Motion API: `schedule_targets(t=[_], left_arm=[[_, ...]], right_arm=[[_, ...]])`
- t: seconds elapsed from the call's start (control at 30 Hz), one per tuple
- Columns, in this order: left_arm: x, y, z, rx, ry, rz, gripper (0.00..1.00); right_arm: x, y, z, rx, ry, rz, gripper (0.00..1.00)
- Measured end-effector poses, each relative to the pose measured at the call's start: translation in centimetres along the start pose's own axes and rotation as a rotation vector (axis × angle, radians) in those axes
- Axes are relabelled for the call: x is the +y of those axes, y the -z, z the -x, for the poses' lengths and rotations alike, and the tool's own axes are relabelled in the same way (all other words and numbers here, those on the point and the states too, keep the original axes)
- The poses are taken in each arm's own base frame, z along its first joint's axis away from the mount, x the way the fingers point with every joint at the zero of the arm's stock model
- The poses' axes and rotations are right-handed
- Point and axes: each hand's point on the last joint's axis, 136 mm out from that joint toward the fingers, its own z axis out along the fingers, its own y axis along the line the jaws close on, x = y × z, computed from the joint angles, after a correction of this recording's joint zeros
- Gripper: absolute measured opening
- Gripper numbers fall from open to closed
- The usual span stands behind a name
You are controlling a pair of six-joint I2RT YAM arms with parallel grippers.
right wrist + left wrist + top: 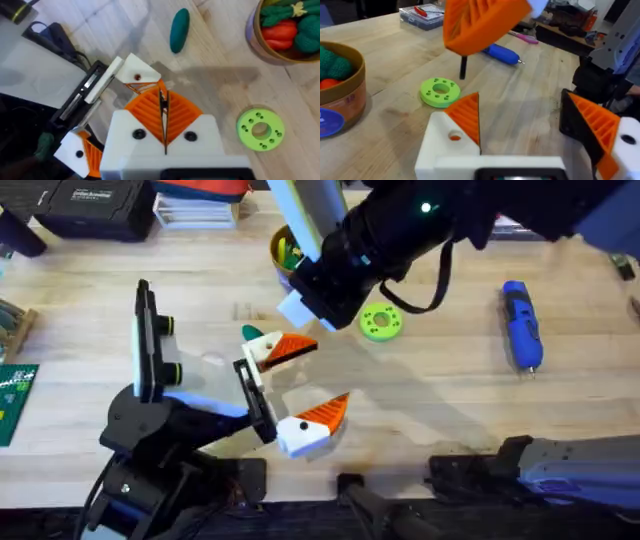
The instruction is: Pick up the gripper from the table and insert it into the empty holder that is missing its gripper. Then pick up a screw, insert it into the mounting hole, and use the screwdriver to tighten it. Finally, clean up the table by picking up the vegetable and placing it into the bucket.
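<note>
The right claw (163, 117), clenched on a thin dark screw (463, 67), is hovering beside the mounting hole (137, 76) in the wide-spread left claw (320, 377) (next: line it up, press it in), while the screwdriver (522, 325) is lying well apart on the plank table (450, 390), with boxes (95, 205) crowding its far edge.

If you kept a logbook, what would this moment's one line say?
right fingers: shut on dark screw, above white block | left fingers: open | screwdriver: lying on table | vegetable: outside bucket
</note>
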Motion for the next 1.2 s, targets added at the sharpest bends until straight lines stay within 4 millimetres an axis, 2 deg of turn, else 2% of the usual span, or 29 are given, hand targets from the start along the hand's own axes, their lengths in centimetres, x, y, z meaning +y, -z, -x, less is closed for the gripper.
schedule_targets(t=[0.43,0.63,0.93,1.2], left_arm=[[0.0,0.0,0.0,0.001,-0.073,0.0,0.986],[0.0,0.0,0.0,0.0,-0.086,0.0,0.986],[0.0,0.0,0.0,0.001,-0.09,0.0,0.986],[0.0,0.0,0.0,0.0,-0.093,0.0,0.986]], right_arm=[[0.9,0.0,1.1,-0.043,0.014,0.044,0.005],[2.3,-0.2,1.3,-0.05,0.044,0.066,0.005],[3.2,-2.7,1.0,0.005,0.061,0.086,0.005],[3.2,-2.9,1.0,0.009,0.061,0.087,0.005]])
